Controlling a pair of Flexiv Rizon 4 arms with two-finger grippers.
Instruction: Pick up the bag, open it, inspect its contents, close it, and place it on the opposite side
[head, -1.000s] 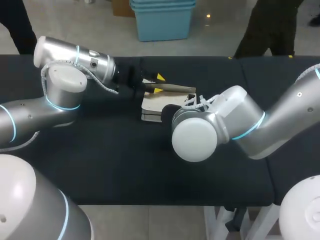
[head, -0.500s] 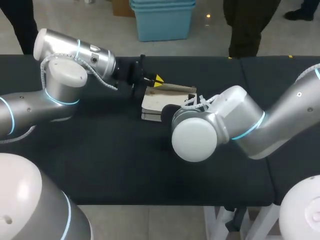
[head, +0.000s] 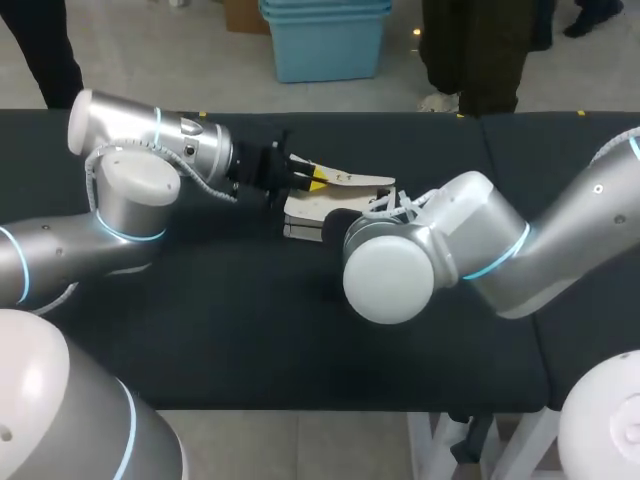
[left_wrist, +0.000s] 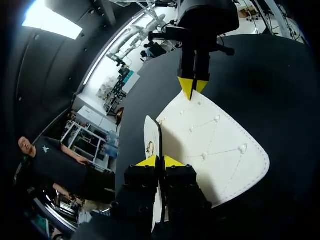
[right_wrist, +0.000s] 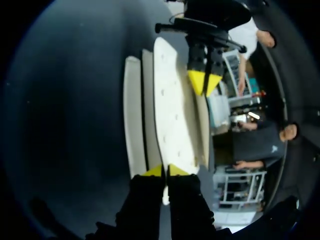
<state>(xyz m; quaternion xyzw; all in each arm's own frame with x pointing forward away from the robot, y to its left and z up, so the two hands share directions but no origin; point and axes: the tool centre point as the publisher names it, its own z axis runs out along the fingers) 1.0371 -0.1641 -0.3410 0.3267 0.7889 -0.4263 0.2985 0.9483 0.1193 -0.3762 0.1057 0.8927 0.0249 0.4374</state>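
A white bag (head: 312, 208) lies flat on the black table, at the far middle. Its quilted flap (left_wrist: 215, 150) is raised off the body (right_wrist: 132, 120). My left gripper (head: 318, 181) is shut on the flap's left edge; in its own wrist view (left_wrist: 160, 161) the thin edge runs between the yellow tips. From the opposite side my right gripper (right_wrist: 162, 171) is shut on the edge of the bag's body, also seen across the flap (left_wrist: 193, 86). In the head view the right wrist (head: 390, 262) hides its fingers. What is inside the bag does not show.
The black table (head: 250, 330) stretches wide to the left, right and front of the bag. My right arm's elbow (head: 560, 240) hangs over the table's right half.
My left gripper's fingers stood apart around the flap's edge and have come together on it. The left wrist has turned and dropped slightly, and the flap now stands a little higher. My right arm kept still.
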